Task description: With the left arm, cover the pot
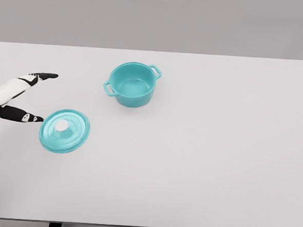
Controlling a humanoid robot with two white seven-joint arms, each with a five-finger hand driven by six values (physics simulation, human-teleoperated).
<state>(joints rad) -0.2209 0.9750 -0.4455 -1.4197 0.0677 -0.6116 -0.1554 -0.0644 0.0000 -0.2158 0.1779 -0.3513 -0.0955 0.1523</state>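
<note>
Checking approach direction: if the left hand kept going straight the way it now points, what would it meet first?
Probably the lid: the open left hand points rightward, its lower finger almost at the lid's rim. The pot lies farther on; height is unclear.

This is a simulated test space, not a real room. The look shows it: a plain white desk fills almost the whole view, its surface without texture or marks, and behind it stands only a flat grey wall with no window or furniture. The shadows are soft and even. A teal pot and its lid suggest a kitchen, but nothing else belongs to a kitchen here.
</note>
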